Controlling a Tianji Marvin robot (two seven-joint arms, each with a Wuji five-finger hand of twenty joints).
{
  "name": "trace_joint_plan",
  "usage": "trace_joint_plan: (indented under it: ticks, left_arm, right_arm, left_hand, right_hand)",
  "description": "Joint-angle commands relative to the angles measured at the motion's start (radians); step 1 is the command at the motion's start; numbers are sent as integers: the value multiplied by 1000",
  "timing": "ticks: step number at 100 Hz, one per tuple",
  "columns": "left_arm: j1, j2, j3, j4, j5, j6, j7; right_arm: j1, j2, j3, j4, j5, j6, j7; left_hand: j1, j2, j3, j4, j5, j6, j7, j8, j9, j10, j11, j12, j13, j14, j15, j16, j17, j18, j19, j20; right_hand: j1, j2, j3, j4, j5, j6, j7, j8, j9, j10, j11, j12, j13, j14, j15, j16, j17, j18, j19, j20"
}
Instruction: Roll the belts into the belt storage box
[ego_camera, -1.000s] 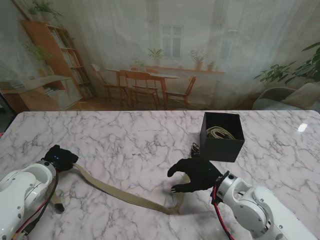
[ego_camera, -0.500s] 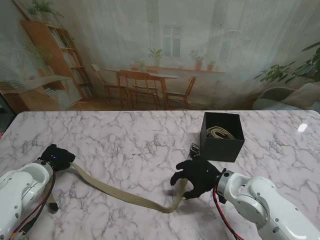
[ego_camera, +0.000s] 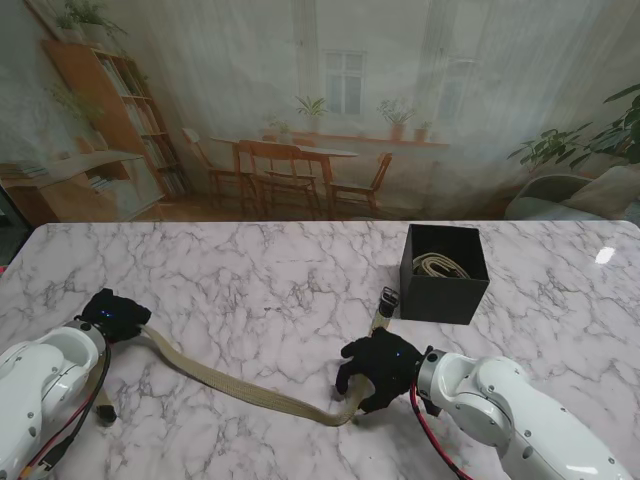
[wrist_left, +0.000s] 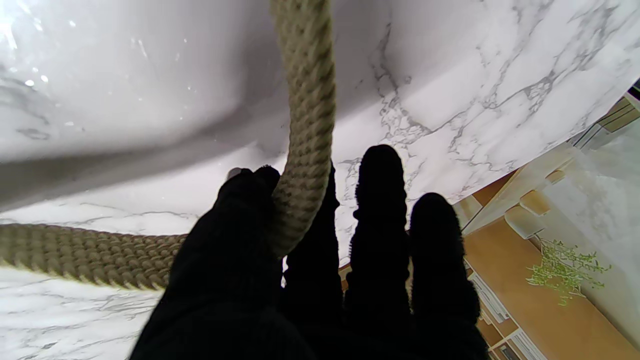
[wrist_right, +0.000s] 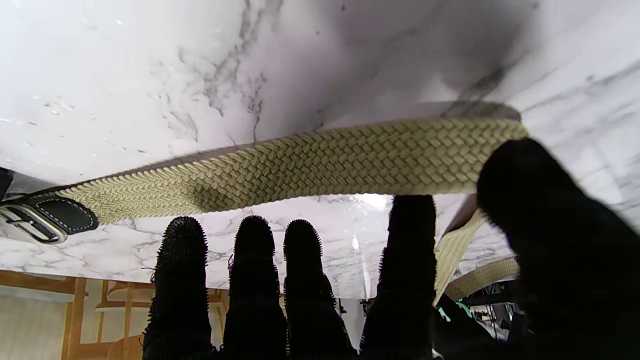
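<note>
Belt (ego_camera: 240, 388) strung across desk (ego_camera: 250, 280), long axis left to right. Left hand (ego_camera: 115, 314) clamps its left end; right hand (ego_camera: 378, 366) closing around bend near buckle (ego_camera: 388, 296), just near-left of box (ego_camera: 444, 272).

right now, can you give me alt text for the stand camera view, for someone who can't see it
A long woven tan belt lies across a white marble table, its left end held by the robot's black-gloved left hand and the open right hand reaching around its right part. A buckle lies beside a black storage box that already holds a coiled belt.
</note>
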Motion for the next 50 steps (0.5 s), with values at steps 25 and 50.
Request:
trace_joint_plan:
  ticks: [25,50]
  left_arm:
    - [8,-1,-5,-3,3,7,-14]
    - [32,-1,-43,-18,22,10,8]
  right_arm:
    - [-11,-6,-19,49,-93,71,-155]
    - [-98,-17,51,-24,-56,102,-149]
  left_hand:
    - [61,31,10,26,21,-8,21,0,-1,0,-4,15,-3,7,-14,-4,-10,4,-6,9]
    - [61,30,9,26,22,-8,22,1,-1,2,-3,15,-2,8,-13,-4,-10,4,-6,10]
  right_hand:
    - [120,-98,70,-151,224,-165,392,-21,520,-319,184,130,280,-122,77,26,30,29,50,-92]
    - [137,-9,95,-149,341,66,408,-254,996,-224,496,360,707,-178,347,239,168,44,144,-88]
